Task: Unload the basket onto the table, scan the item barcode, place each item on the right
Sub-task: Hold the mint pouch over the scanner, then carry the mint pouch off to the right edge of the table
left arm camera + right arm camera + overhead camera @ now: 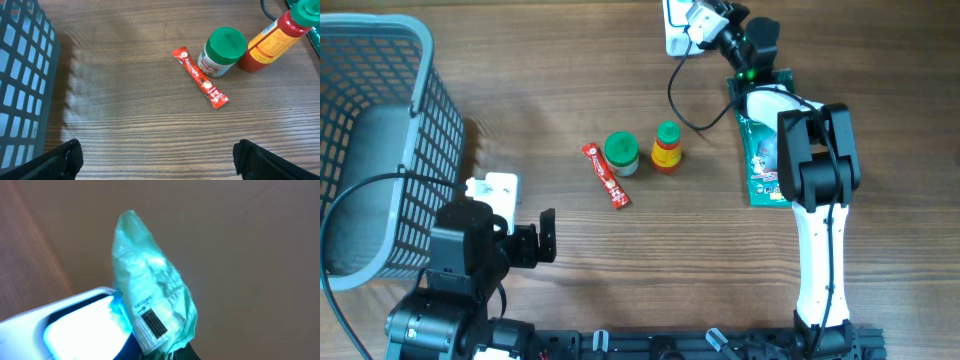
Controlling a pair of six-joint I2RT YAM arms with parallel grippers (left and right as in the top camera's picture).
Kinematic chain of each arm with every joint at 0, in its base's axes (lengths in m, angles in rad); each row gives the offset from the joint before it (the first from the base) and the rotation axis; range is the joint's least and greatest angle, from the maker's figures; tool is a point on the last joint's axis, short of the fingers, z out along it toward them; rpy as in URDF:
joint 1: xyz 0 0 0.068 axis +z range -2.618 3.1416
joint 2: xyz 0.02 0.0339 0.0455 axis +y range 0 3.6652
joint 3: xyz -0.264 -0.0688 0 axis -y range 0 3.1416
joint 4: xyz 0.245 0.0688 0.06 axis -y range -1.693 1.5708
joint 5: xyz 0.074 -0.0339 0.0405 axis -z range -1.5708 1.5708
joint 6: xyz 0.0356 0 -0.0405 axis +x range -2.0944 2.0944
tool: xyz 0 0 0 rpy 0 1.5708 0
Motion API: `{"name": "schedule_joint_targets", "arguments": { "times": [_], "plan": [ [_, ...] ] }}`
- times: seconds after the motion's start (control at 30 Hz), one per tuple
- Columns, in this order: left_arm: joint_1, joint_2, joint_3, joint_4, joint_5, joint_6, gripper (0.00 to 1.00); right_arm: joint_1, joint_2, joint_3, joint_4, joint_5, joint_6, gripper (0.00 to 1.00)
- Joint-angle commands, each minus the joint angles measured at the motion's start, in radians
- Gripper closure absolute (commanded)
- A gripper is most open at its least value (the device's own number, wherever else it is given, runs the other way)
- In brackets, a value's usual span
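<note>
My right gripper [159,352] is clamped on the crumpled translucent green plastic packet [150,287], which stands just beside the glowing window of the white plastic scanner [75,327]. To scan well, I judge I should turn the black barcode [154,323] squarely towards that window and hold steady. My left gripper [159,159] rests empty, jaws wide apart. My right fingers are mostly cut off, and from overhead I cannot pick out the packet

Overhead straight down, left wrist low, sharing green-lidded jar [223,50], right wrist close on green bag [150,290], perhaps upward.
</note>
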Motion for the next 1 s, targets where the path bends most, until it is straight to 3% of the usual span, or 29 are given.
{"name": "schedule_joint_targets", "arguments": {
  "times": [0.0,0.17,0.47,0.8,0.97],
  "plan": [
    [-0.005,-0.005,-0.006,0.003,0.005,-0.009,0.00,0.008,0.027,0.000,-0.130,-0.016,-0.001,0.95],
    [-0.005,-0.005,-0.006,0.003,0.005,-0.009,0.00,0.008,0.027,-0.005,-0.219,-0.016,-0.003,0.95],
    [-0.005,-0.005,-0.006,0.003,0.005,-0.009,0.00,0.008,0.013,-0.005,-0.222,-0.011,0.002,0.95],
    [-0.005,-0.005,-0.006,0.003,0.005,-0.009,0.00,0.006,-0.170,-0.005,-0.233,0.043,0.034,0.95],
    [-0.005,-0.005,-0.006,0.003,0.005,-0.009,0.00,-0.012,-0.274,-0.005,-0.322,0.142,0.064,0.95]
  ]
}}
